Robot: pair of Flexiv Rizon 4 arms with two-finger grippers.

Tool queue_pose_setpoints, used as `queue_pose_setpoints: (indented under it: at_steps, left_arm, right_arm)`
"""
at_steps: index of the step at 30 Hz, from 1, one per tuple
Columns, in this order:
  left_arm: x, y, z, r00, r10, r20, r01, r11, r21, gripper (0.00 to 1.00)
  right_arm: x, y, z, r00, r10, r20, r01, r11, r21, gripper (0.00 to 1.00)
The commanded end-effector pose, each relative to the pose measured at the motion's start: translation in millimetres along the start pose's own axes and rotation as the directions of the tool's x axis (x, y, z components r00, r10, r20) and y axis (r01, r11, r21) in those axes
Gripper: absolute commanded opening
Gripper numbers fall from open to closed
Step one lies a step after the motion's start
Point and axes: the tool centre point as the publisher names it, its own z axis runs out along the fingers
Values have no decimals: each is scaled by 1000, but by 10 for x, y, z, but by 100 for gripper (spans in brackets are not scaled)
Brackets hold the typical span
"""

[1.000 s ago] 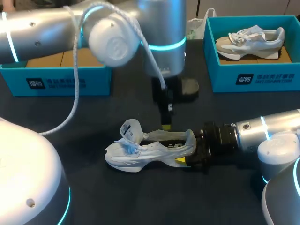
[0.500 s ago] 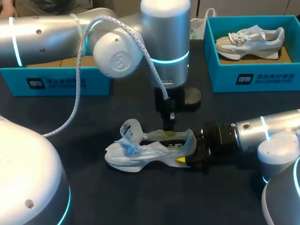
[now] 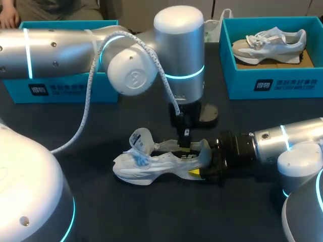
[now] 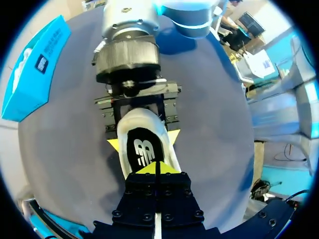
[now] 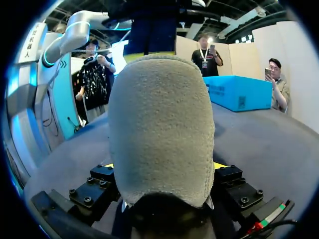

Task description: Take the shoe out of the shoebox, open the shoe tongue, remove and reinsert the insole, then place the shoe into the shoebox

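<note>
Your head camera sits high behind the robot and looks down on the table [image 3: 101,201]. From there the shoe [image 3: 161,161] lies just off centre toward six o'clock, at middling range.

Your left wrist camera looks straight down along the left gripper [image 4: 156,168] into the shoe's opening, very close. The right gripper [image 4: 144,140] stands at twelve o'clock from those fingers.

Your right wrist camera lies low over the table and faces along it, so near that the shoe's heel fills most of the view.

All three views share the shoe. The head and left wrist views also share the shoebox [image 3: 272,85], which sits at two o'clock in the head view.
</note>
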Motion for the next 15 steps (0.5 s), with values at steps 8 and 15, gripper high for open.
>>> queue_pose_setpoints:
  at_steps: [8, 15]
  left_arm:
    - [-69, -47, 118, 1000, 9, -22, -9, 1000, -9, 0]
    - [-125, -94, 357, 999, 22, -30, -23, 999, -30, 0]
  right_arm:
    - [7, 9, 12, 1000, 1, 0, -1, 1000, 5, 0]
    - [7, 9, 12, 1000, 1, 0, -1, 1000, 5, 0]
